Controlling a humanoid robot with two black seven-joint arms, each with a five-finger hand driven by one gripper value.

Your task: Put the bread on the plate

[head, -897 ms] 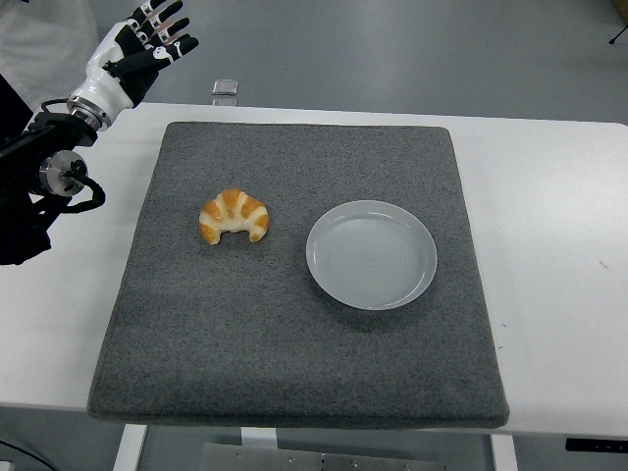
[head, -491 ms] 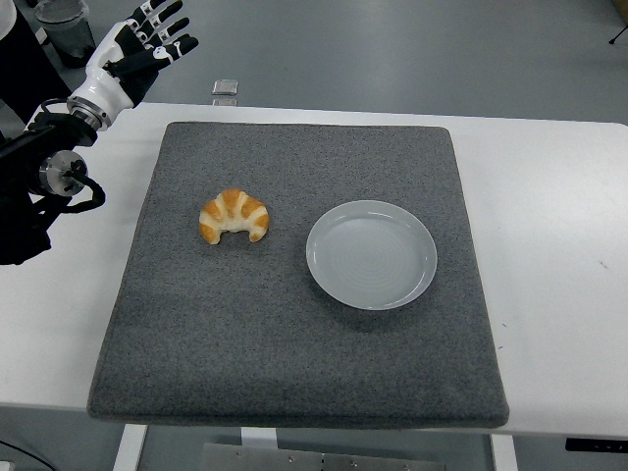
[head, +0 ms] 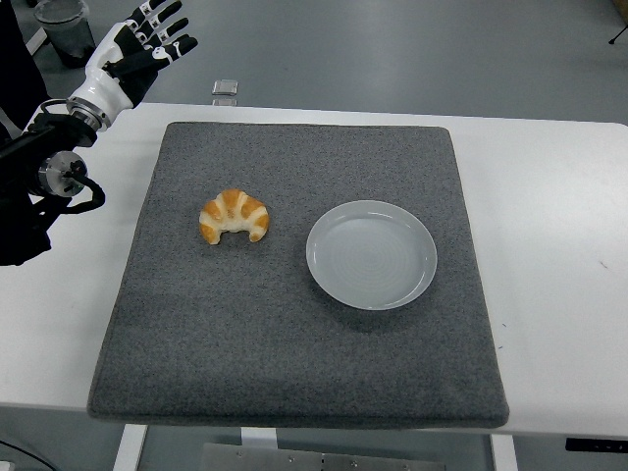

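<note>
Your left hand (head: 137, 49) stays raised at the far left corner, fingers spread, empty; bread (head: 235, 216) unmoved on the grey mat (head: 294, 373), beside the plate (head: 371, 254), nothing between.

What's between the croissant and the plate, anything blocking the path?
Nothing visible. The croissant lies on the grey mat, left of the empty white plate, with only bare mat between them. The left hand is raised at the table's far-left corner, open, with nothing between it and the croissant either.
</note>
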